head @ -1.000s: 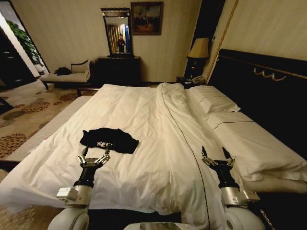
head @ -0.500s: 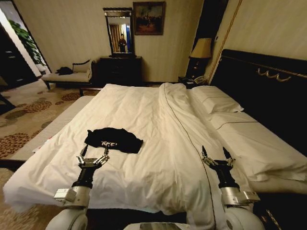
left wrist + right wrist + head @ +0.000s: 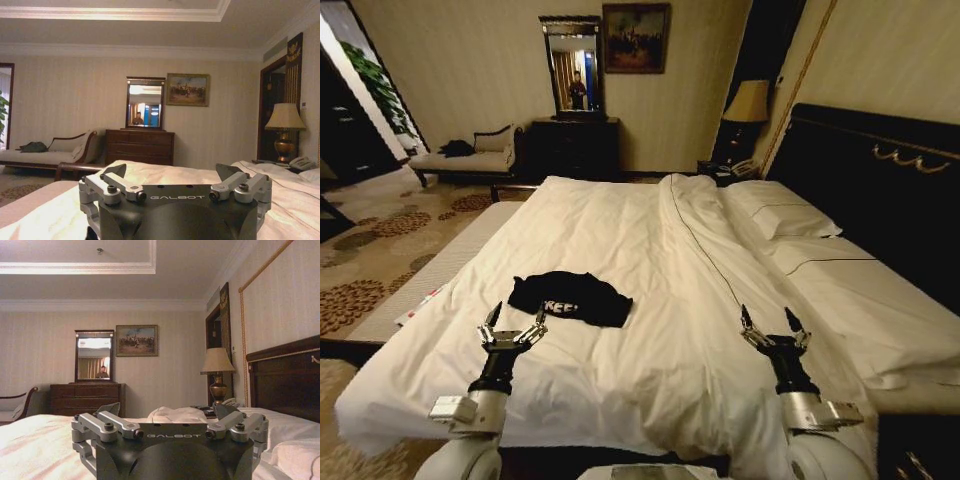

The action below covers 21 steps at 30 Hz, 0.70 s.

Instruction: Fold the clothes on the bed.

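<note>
Black cotton T-shirt lying crumpled and unfolded on the white duvet of the bed, now closer to the middle of the head view than a moment ago, because the whole picture has shifted with the camera and not the cloth. Left gripper hovering just beside the near edge of the shirt with fingers spread open, right gripper well apart over the wrinkled white sheet, fingers open too. Folding not yet begun, probably the approach finishing.

"GALBOT" is printed on the left gripper and right gripper housings.
</note>
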Available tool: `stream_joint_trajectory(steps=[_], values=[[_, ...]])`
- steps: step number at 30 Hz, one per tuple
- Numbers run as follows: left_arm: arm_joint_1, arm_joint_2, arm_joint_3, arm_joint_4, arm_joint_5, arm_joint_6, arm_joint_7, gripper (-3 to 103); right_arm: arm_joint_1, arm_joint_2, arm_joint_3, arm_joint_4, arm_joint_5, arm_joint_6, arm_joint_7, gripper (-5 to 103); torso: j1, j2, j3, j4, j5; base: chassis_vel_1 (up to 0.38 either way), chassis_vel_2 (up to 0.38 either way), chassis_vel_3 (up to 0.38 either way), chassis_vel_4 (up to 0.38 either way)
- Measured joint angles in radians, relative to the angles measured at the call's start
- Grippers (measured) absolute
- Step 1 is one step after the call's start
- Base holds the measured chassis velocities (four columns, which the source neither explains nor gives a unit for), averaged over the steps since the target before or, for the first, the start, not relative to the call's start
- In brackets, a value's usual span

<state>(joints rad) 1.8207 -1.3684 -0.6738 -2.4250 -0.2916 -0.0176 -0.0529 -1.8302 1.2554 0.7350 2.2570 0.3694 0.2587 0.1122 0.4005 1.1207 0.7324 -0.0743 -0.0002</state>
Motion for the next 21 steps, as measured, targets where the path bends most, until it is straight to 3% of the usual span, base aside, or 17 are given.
stream_joint_trajectory(steps=[21], values=[[-0.010,-0.011,0.003,0.015,0.004,-0.003,-0.001,100,0.019,-0.005,-0.013,-0.017,0.003,0.003,0.003,100,0.000,0.000,0.000,0.0001,0.0001,0.049,0.170,-0.041,-0.159]])
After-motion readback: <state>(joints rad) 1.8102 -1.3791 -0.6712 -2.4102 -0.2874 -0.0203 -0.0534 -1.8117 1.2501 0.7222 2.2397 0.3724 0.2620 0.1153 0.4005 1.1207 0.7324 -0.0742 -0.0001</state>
